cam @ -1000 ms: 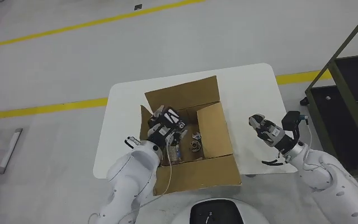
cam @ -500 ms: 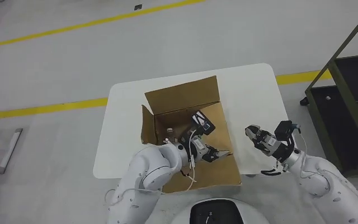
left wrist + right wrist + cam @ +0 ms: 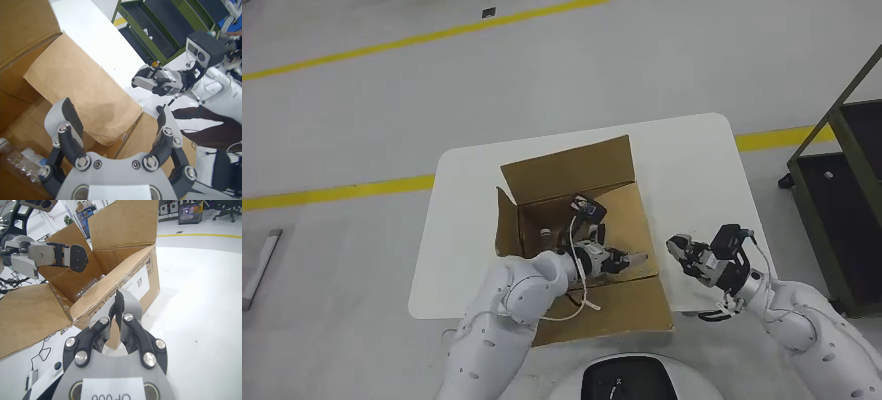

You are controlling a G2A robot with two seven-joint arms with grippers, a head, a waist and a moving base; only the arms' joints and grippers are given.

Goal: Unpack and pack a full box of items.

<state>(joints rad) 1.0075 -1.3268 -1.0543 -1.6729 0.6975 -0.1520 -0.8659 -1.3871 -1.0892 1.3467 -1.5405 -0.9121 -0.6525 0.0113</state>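
Observation:
An open cardboard box (image 3: 572, 165) stands on the white table (image 3: 692, 160). My left gripper (image 3: 632, 262) hangs open above the box over its right flap (image 3: 79, 75), with nothing between its fingers (image 3: 71, 113). A clear plastic bottle (image 3: 19, 161) lies in the box behind that gripper, and the right wrist view shows the bottle (image 3: 88, 287) through the box opening. My right gripper (image 3: 678, 247) is shut and empty just outside the box's right wall (image 3: 132, 279), above the table. The left gripper (image 3: 75, 256) sits above the box's rim in the right wrist view.
A green shelf rack (image 3: 842, 180) stands off the table's right side. Bare table surface (image 3: 189, 294) stretches beside the box on the right. The box's right flap is folded in over the opening. Cables and a small device (image 3: 30, 378) lie on the floor.
My left gripper has swung from the left part of the box across to its right flap. My right gripper has moved closer to the box's right wall.

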